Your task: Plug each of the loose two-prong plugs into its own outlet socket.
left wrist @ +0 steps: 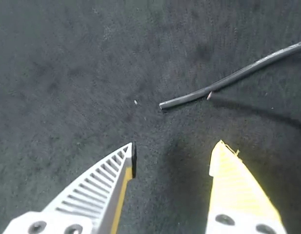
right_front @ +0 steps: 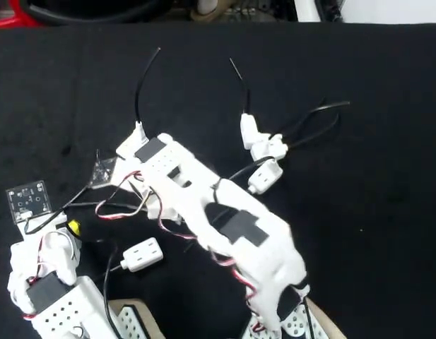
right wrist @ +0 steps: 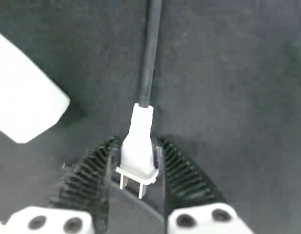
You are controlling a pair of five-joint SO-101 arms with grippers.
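Right gripper point(right wrist: 135, 142) is clamped on a white two-prong plug point(right wrist: 138, 158). The black ribbed pads point(right wrist: 182, 170) press its body from both sides. The prongs point back toward the wrist camera, and its black cord point(right wrist: 149, 53) runs away over the black mat point(right wrist: 238, 73). A white block point(right wrist: 23, 107) lies near the cord; I cannot tell what it is.

In the high view the right arm point(right_front: 225, 226) stretches from the lower right up to left of centre. The held plug is at its tip, and the cord trails toward the left.

Left gripper point(left wrist: 175, 145) has its jaws apart and holds nothing. It has one white ribbed finger point(left wrist: 99, 185) and one yellow finger point(left wrist: 235, 185). The cut end of a black cable point(left wrist: 189, 99) lies on the mat near the tips. The high view puts this gripper at lower left.

One white outlet socket point(right_front: 142, 255) lies alone at lower centre-left, between the two arms. Right of centre is a bunch of white plugs and sockets point(right_front: 263, 152), packed close with cords fanning to the upper right. I cannot tell which are joined.

A small printed card point(right_front: 28, 198) sits at the left edge.
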